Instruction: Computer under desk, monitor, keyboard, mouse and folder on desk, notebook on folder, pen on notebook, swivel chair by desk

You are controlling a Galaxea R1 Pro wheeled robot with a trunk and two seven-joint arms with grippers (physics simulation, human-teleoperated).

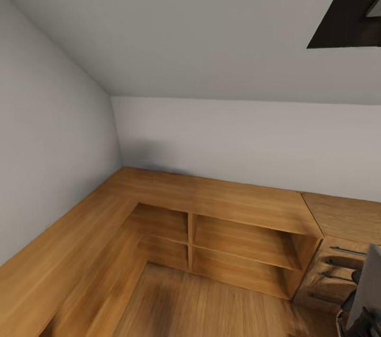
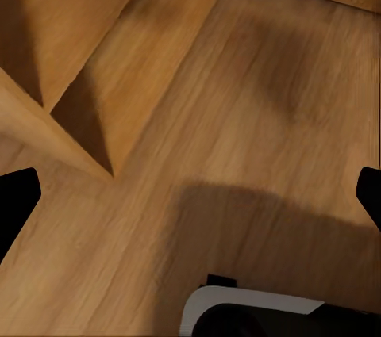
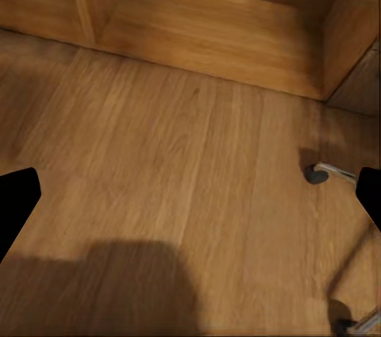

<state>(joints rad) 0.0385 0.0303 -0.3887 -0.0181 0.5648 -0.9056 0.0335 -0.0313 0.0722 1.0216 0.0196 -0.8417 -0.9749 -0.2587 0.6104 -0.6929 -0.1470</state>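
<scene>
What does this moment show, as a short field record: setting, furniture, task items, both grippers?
setting: grey sloped walls, light wood floor, dark skylight frame
furniture: low light oak L-shaped cabinet with open shelves, drawers with dark handles
task items: chrome chair legs on castors near the cabinet
left gripper: open, empty, over floor
right gripper: open, empty, over floor

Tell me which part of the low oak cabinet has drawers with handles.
The unit at the right end: it has dark bar handles, while the other sections are open shelves.
</scene>
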